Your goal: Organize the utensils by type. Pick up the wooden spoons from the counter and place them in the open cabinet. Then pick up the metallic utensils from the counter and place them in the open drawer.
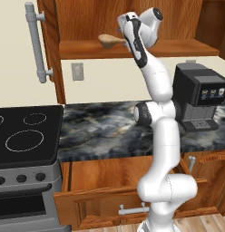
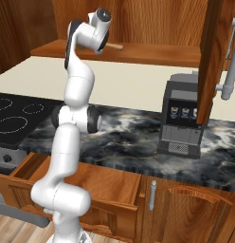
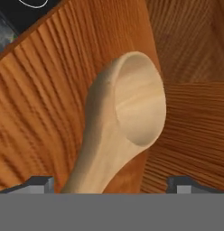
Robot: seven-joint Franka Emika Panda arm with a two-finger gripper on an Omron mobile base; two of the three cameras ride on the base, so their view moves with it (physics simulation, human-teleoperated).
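One wooden spoon (image 3: 125, 122) lying on open cabinet shelf (image 1: 187, 47), claw (image 3: 109, 185) released above it

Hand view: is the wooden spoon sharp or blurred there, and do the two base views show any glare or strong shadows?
Hand view: the wooden spoon looks soft and blurred at its edges, its bowl evenly lit with only mild shading. Left base view: flat, even light on the counter, no glare, no hard shadow. Right base view: the same flat light; only the coffee machine casts a faint dark patch.

place: home kitchen | evidence: black glass-top stove (image 1: 24, 136) lower left; black-and-white marbled stone counter (image 1: 105, 131) centre; grey coffee machine (image 1: 199, 97) right; reddish-brown wooden cabinets (image 1: 132, 20) top
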